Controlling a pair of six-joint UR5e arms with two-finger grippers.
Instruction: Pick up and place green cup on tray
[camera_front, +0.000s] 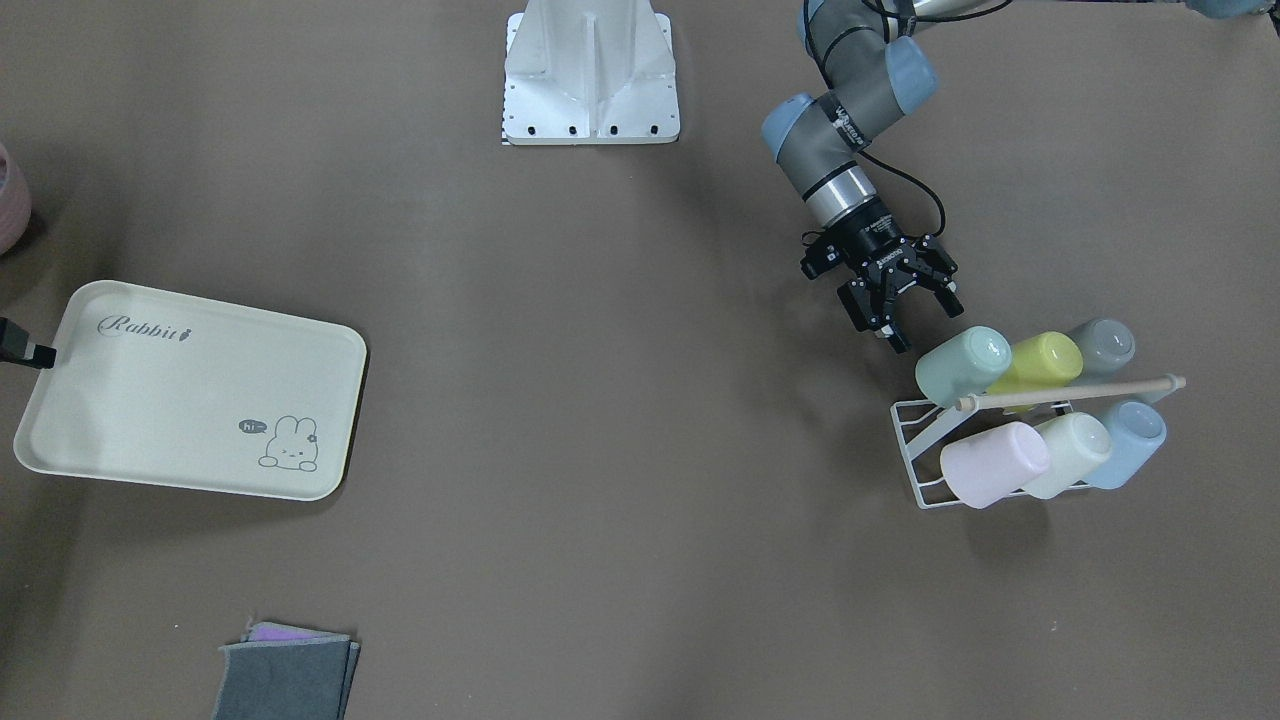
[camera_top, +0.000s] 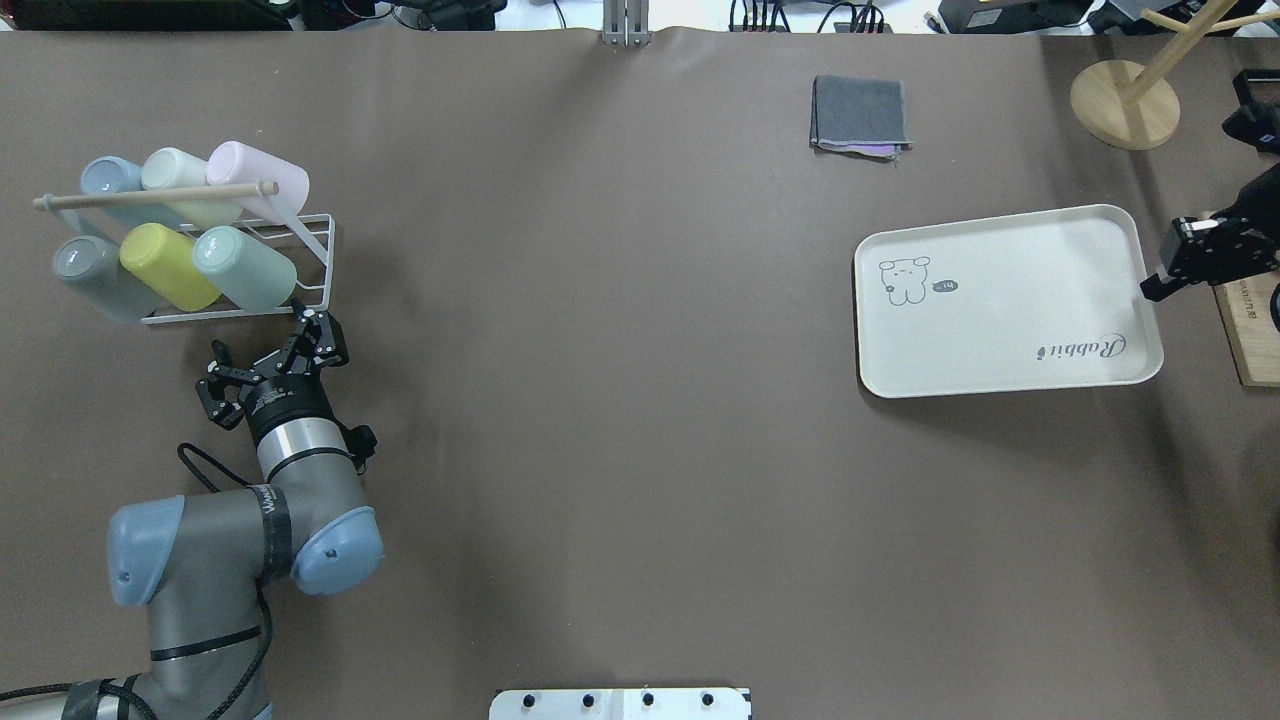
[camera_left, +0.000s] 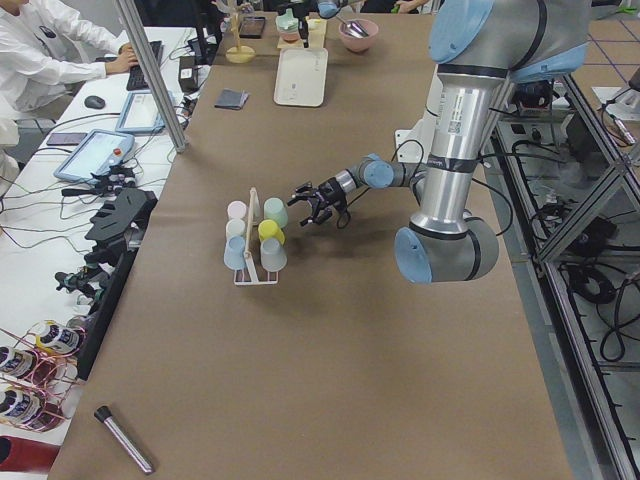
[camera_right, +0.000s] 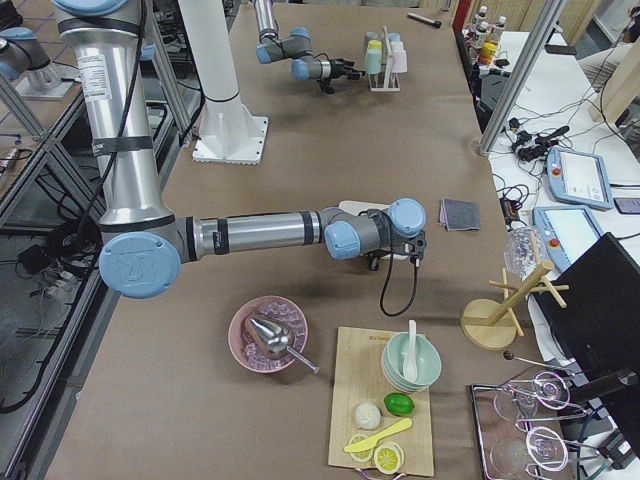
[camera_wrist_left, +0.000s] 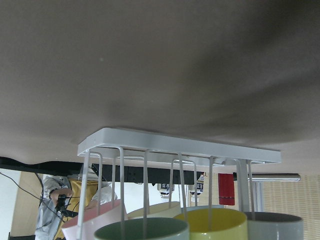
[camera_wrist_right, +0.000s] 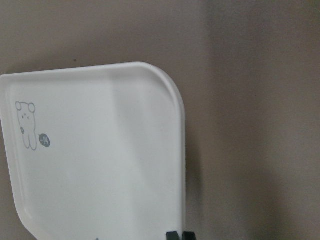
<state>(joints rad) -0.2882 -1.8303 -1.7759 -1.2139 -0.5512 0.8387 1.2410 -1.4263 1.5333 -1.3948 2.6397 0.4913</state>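
The pale mint green cup stands upside down in a white wire rack, at the rack's end nearest my left gripper; it also shows in the overhead view and as a rim in the left wrist view. My left gripper is open and empty, a short way from the cup, not touching it. The cream Rabbit tray is held up above the table's other end. My right gripper is shut on the tray's rim.
The rack also holds a yellow-green cup, grey, pink, cream and blue cups under a wooden rod. A folded grey cloth, a wooden stand, a cutting board and the robot's base are around.
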